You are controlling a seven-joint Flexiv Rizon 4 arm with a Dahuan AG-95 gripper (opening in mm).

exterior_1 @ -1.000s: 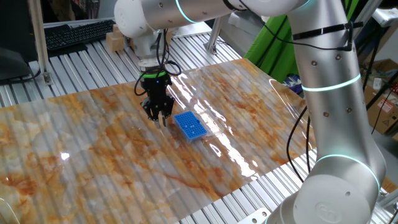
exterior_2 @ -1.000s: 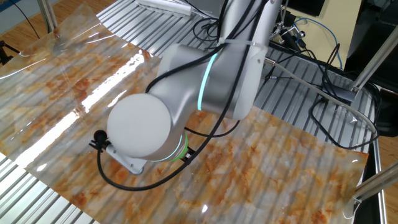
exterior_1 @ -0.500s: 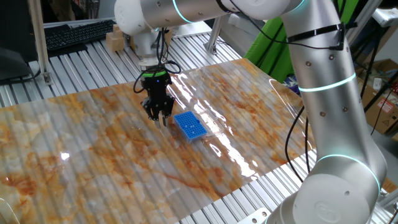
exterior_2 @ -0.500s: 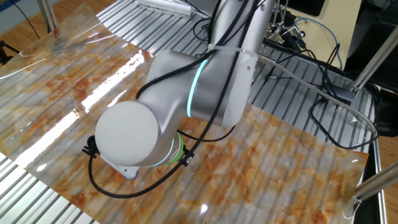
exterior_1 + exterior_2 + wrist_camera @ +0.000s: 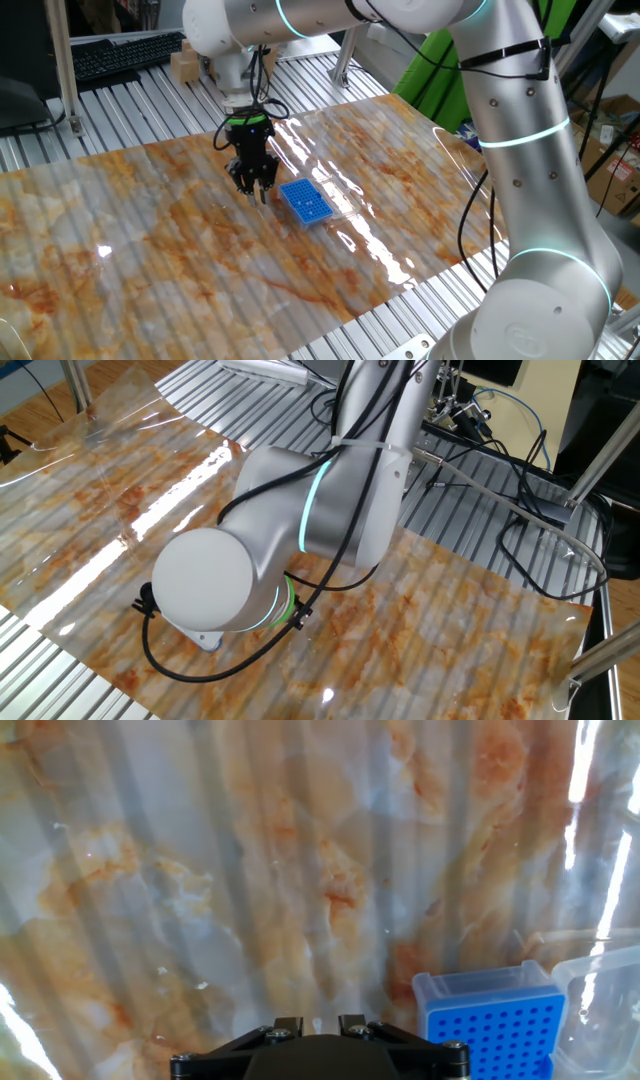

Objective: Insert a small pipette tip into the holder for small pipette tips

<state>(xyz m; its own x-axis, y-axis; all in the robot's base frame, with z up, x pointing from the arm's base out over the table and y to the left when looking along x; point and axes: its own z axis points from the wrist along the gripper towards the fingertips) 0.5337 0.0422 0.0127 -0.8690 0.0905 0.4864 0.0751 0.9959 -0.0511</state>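
since a second ago the arm's big joint has slid left in the other fixed view. the gripper [image 5: 256,186] hangs just beside the blue holder [image 5: 305,202] on the marbled sheet [image 5: 150,250]; a clear box [image 5: 600,1010] adjoins it. fingers are slightly open, with a gap between them. no readable writing.

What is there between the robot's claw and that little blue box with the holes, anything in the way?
Nothing visible. The gripper hangs just beside the blue holder for small pipette tips, with only bare marbled table sheet between them. In the hand view the holder sits off to one side, its holes uncovered.
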